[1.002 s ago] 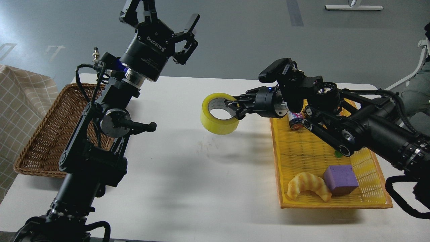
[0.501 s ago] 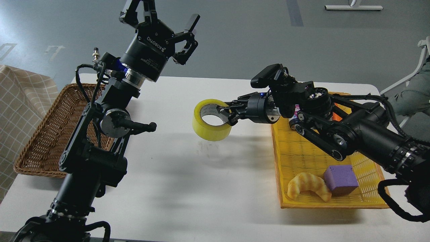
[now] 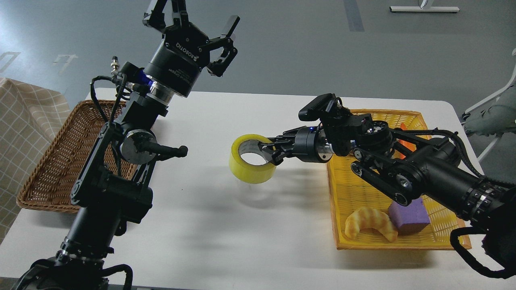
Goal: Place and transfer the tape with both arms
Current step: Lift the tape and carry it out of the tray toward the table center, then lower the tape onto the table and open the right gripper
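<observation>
Our white surface [image 3: 225, 225] carries a yellow tray [image 3: 354, 193]. Left of that tray, above the surface, our right tool [image 3: 269, 151] pinches the tape [image 3: 248, 167] by its wall. Our left tool [image 3: 192, 22], well above the tape, gapes wide.

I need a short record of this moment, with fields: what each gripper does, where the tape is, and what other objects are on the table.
right gripper: shut on the tape, one finger inside the ring and one outside
tape: yellow roll, held over the middle of the white table, its shadow below; contact with the table cannot be told
left gripper: open, raised high, holds nothing
yellow tray: on the right, holds a croissant and a purple block
wicker basket: on the left, behind the left arm
</observation>
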Robot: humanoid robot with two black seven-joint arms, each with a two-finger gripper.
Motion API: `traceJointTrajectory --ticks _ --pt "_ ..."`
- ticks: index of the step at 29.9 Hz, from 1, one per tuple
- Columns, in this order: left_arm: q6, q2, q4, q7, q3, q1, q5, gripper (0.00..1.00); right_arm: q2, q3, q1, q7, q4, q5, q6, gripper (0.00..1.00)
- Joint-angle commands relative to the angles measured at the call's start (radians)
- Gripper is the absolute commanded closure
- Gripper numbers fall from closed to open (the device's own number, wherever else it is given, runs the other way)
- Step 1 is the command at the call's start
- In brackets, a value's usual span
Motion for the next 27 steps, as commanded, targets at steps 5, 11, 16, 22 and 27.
traceJointTrajectory --ticks 5,11,16,22,27 --pt "-0.001 0.0 0.0 0.0 -0.001 0.0 0.0 0.02 0.015 0.003 -0.013 -0.008 -0.003 0.005 0.0 0.75" --pt "-0.001 0.0 0.0 0.0 -0.001 0.001 0.0 0.02 0.028 0.006 -0.037 -0.011 -0.002 0.008 0.0 0.67" --pt "-0.001 0.0 0.001 0.002 0.001 -0.002 0.0 0.02 0.038 0.019 -0.05 -0.011 -0.006 0.013 -0.003 0.57" --pt "-0.001 0.0 0.0 0.002 -0.006 0.001 0.001 0.02 0.058 0.019 -0.074 -0.011 -0.008 0.013 -0.005 0.57" --pt "-0.001 0.0 0.0 0.002 -0.006 0.001 0.0 0.02 0.077 0.054 -0.056 -0.025 -0.008 0.015 -0.006 0.27"
